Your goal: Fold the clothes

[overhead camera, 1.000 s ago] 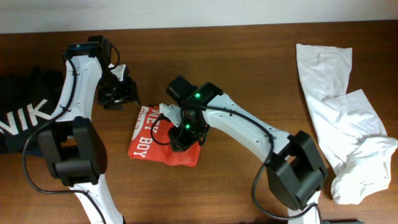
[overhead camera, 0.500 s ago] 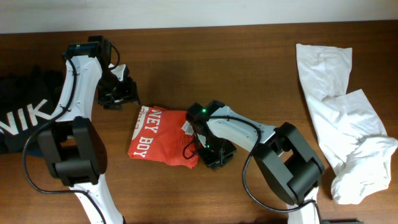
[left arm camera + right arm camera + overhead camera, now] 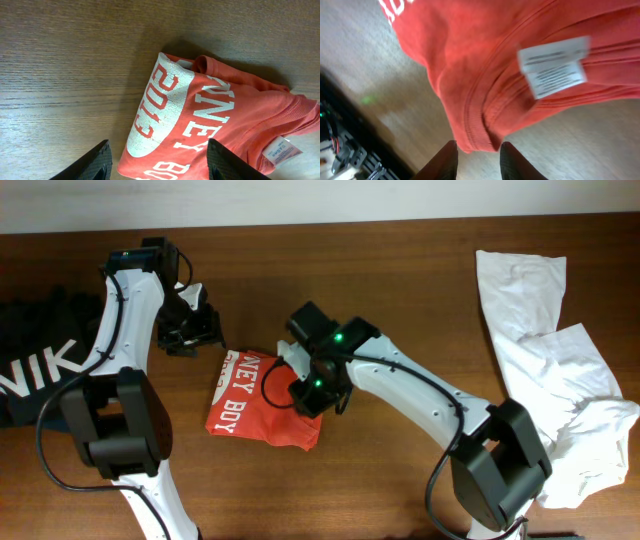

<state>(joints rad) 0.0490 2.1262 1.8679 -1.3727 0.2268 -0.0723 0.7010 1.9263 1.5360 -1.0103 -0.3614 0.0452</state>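
Orange-red T-shirt [image 3: 255, 405] lay folded into a compact, slightly crooked rectangle on the desk [image 3: 400, 270], roughly mid-desk and a bit toward the left edge. White print faced up; "2012" was legible in the left wrist view [image 3: 215, 130]. Collar end pointed toward the right edge, with the white neck label [image 3: 555, 65] exposed there. It also showed in the left wrist view [image 3: 280, 150]. Stacked hems were visible along that end, not fully flush.

Right gripper [image 3: 315, 385] sat over the shirt's right part, at the collar end. In its own camera [image 3: 476, 157] the fingers [image 3: 442, 160] stood a narrow gap apart, and the shirt's bunched hem reached down to that gap. The frame was blurred, so whether cloth was actually pinched: cannot tell.

Left gripper [image 3: 190, 330] was off the shirt, just past its far-left corner, toward the far edge of the desk. Its fingers [image 3: 95, 162] were spread wide with nothing between them, and bare wood and the shirt's edge lay below [image 3: 157, 165].

White clothes [image 3: 545, 350] lay unfolded in a crumpled strip along the right edge, running from the far-right corner toward the near side, well apart from the orange-red shirt.

A black garment [image 3: 40, 370] with large white letters lay at the left edge, partly out of frame and partly behind the left arm.
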